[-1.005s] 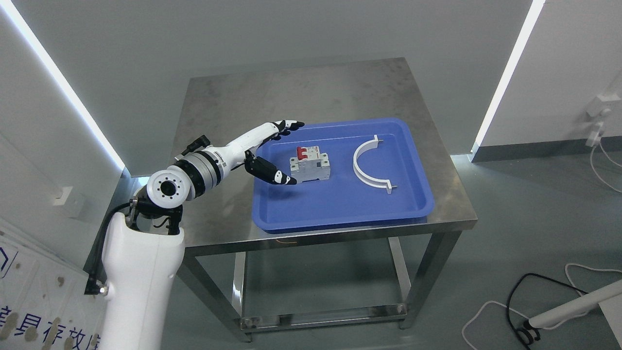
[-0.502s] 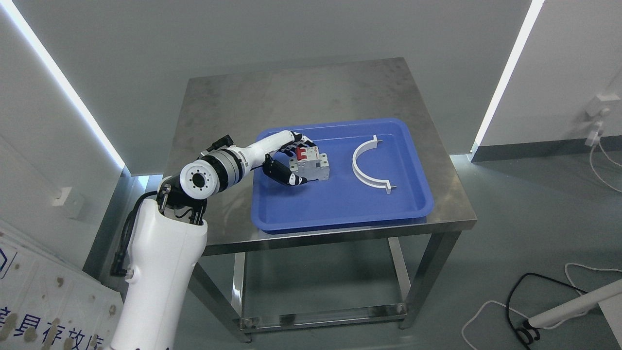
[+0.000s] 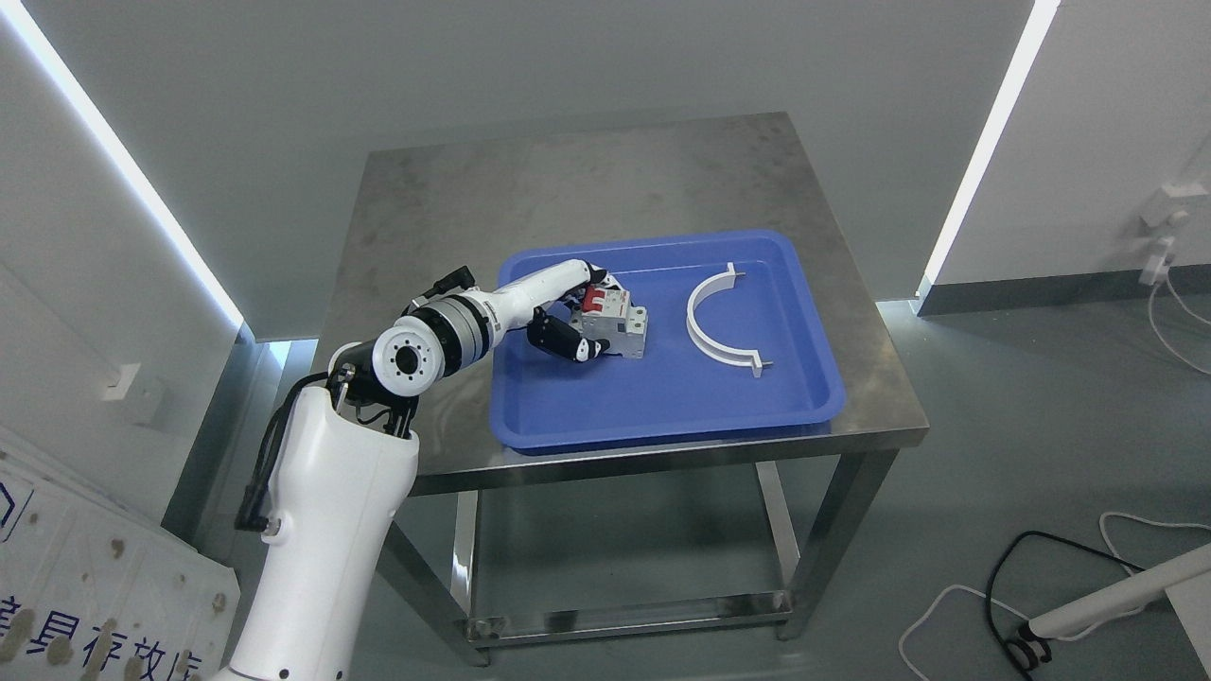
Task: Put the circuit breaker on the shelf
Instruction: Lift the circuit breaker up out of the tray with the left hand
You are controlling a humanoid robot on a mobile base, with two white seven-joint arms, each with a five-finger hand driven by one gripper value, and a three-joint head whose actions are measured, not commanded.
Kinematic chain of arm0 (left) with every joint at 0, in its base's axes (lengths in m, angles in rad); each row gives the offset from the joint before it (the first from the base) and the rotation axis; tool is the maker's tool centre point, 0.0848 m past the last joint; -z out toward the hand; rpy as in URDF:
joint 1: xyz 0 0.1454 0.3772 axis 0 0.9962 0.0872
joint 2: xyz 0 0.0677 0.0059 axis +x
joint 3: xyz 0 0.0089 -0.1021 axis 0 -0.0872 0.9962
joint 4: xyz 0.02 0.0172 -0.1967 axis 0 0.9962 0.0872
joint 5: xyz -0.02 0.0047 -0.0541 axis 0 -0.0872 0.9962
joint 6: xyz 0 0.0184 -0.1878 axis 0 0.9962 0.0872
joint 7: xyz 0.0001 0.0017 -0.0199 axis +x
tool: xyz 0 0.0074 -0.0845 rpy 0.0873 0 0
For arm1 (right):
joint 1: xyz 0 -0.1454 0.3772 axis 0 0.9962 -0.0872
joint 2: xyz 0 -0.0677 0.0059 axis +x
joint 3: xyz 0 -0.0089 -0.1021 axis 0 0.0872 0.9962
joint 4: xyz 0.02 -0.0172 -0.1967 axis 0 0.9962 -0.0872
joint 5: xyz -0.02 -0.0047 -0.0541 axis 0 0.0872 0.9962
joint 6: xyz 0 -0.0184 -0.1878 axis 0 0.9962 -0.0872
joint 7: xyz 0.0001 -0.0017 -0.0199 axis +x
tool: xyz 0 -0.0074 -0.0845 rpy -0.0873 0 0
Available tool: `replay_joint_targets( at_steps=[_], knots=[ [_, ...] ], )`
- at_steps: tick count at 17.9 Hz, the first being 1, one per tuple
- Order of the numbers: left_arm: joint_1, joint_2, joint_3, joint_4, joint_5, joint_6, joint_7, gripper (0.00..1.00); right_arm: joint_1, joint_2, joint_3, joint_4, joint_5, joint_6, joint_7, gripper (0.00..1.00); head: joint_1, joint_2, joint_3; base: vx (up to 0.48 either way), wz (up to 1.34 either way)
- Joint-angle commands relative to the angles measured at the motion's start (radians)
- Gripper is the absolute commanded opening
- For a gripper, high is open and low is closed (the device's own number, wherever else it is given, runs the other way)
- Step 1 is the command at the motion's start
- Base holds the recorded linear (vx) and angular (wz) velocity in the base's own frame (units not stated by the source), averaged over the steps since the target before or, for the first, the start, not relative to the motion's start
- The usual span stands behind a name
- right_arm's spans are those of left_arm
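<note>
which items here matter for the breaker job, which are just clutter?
Job:
- circuit breaker, in the blue tray
- left hand, fingers closed around the breaker

Lying about:
- white curved bracket, in the same tray, apart from the breaker
- steel table under the tray
- cables on the floor, lower right

No shelf in view.

A tray [image 3: 662, 416] sat on the table [image 3: 530, 180]. In it, the circuit breaker [image 3: 617, 326] lay left of a curved bracket [image 3: 711, 326], with my left hand [image 3: 568, 317] around the breaker.
</note>
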Motion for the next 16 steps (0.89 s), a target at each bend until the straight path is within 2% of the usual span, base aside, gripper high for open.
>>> replay_joint_targets(
  at_steps=[1, 2, 3, 5, 6, 7, 8, 9, 10, 13, 16],
  knots=[
    [-0.01, -0.057, 0.186, 0.046, 0.017, -0.079, 0.031, 0.17, 0.017, -0.017, 0.0, 0.0, 0.0, -0.033, 0.001, 1.0, 0.0, 0.0, 0.0, 0.0, 0.0],
    [-0.035, -0.057, 0.316, -0.001, 0.104, -0.086, 0.058, 0.17, 0.017, -0.017, 0.0, 0.0, 0.0, -0.033, 0.001, 1.0, 0.0, 0.0, 0.0, 0.0, 0.0],
    [-0.039, -0.057, 0.366, -0.03, 0.208, -0.084, 0.106, 0.17, 0.017, -0.017, 0.0, 0.0, 0.0, -0.033, 0.001, 1.0, 0.0, 0.0, 0.0, 0.0, 0.0],
    [-0.038, -0.057, 0.526, -0.085, 0.371, -0.087, 0.331, 0.19, 0.017, -0.017, 0.0, 0.0, 0.0, -0.033, 0.001, 1.0, 0.0, 0.0, 0.0, 0.0, 0.0],
    [-0.027, -0.057, 0.551, -0.105, 0.414, -0.089, 0.439, 0.25, 0.017, -0.017, 0.0, -0.001, -0.001, -0.033, 0.001, 1.0, 0.0, 0.0, 0.0, -0.002, 0.01],
    [0.003, -0.057, 0.561, -0.131, 0.451, -0.101, 0.526, 0.36, 0.017, -0.017, 0.0, 0.0, 0.0, -0.033, 0.001, 1.0, 0.0, 0.0, 0.0, -0.002, 0.01],
    [0.052, -0.057, 0.559, -0.156, 0.482, -0.131, 0.598, 0.42, 0.017, -0.017, 0.0, 0.0, 0.0, -0.033, 0.001, 1.0, 0.0, 0.0, 0.0, 0.0, 0.0],
    [0.104, -0.057, 0.553, -0.191, 0.493, -0.186, 0.649, 0.41, 0.017, -0.017, 0.0, 0.0, 0.0, -0.033, 0.001, 1.0, 0.0, 0.0, 0.0, 0.0, 0.0],
    [0.158, -0.057, 0.552, -0.219, 0.494, -0.254, 0.666, 0.35, 0.017, -0.017, 0.0, -0.001, 0.0, -0.033, 0.001, 1.0, 0.0, 0.0, 0.0, -0.049, 0.03],
    [0.302, -0.057, 0.544, -0.297, 0.519, -0.43, 0.668, 0.14, 0.017, -0.017, 0.0, 0.0, -0.001, -0.033, 0.001, 1.0, 0.0, 0.0, 0.0, -0.075, 0.03],
    [0.445, -0.057, 0.517, -0.346, 0.561, -0.545, 0.666, 0.12, 0.017, -0.017, 0.0, 0.0, 0.0, -0.033, 0.001, 1.0, 0.0, 0.0, 0.0, -0.184, 0.03]
  ],
)
